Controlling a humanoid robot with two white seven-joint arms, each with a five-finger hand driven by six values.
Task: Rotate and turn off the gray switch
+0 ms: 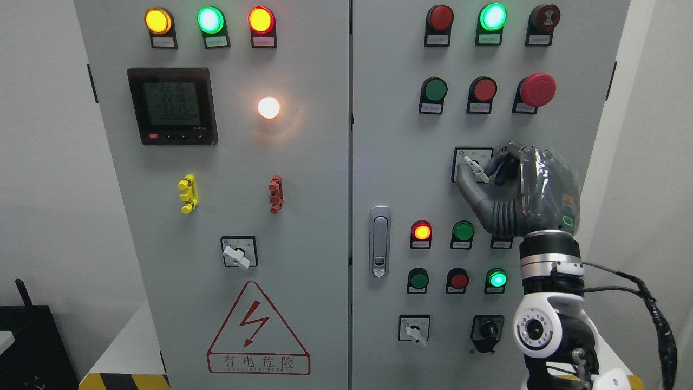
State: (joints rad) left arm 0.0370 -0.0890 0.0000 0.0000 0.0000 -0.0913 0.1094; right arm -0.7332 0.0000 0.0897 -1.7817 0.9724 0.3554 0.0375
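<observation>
My right hand [511, 187] is raised against the right door of the cabinet [390, 135], thumb and curled fingers pinching the gray switch [475, 169] on its labelled plate, left of my palm. My palm hides the plate's right edge and most of a button [501, 242] below. The label print is too small to read.

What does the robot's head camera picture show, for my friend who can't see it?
The robot's right hand is pinching the handle of a gray switch on the right door of a gray control cabinet. Around it are round buttons and lamps, some glowing green, red or yellow, and a big red mushroom button sits above the hand. The left door has a small meter screen and a lightning warning triangle.
</observation>
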